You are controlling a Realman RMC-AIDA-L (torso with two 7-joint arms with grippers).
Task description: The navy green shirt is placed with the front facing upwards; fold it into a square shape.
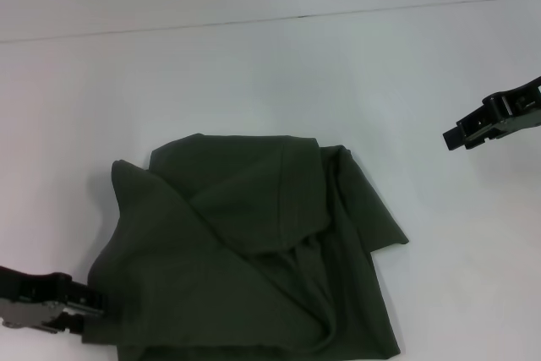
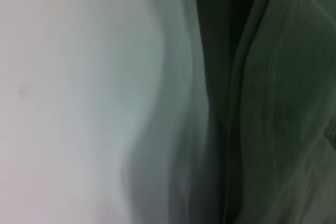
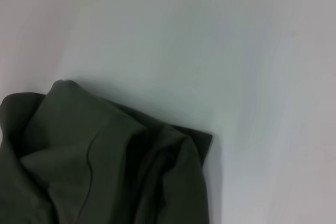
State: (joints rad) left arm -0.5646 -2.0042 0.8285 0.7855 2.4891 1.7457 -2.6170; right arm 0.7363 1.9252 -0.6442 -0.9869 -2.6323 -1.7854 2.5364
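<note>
My navy green shirt (image 1: 254, 251) lies bunched on the white counter (image 1: 254, 73), near the front edge of what my head camera takes in; its lower hem runs out of that view, so I cannot see how the bottom of the bundle ends. Only plain green cloth shows: overlapping flaps, a diagonal fold running across the middle, a seam line down one panel and a pointed corner sticking out toward my right. No lettering or label is visible on any exposed face. The outline is irregular, not square.

My left gripper (image 1: 89, 309) sits low at the near left, its black tip touching the shirt's left edge. Most of that arm is cut off by the frame, and I cannot tell whether the fingers are closed on fabric or merely resting against it. My left wrist camera is pressed so close that it shows only a blurred stretch of green cloth (image 2: 273, 108) with a hem ridge beside bare counter (image 2: 79, 98), and none of my own fingers.

My right gripper (image 1: 461, 135) hangs at the far right, well apart from the shirt, angled down toward the left, holding nothing; whether its jaws are spread or together I cannot make out. My right wrist camera looks down on a rumpled corner of the shirt (image 3: 94, 166) lying on the counter (image 3: 210, 51)
</note>
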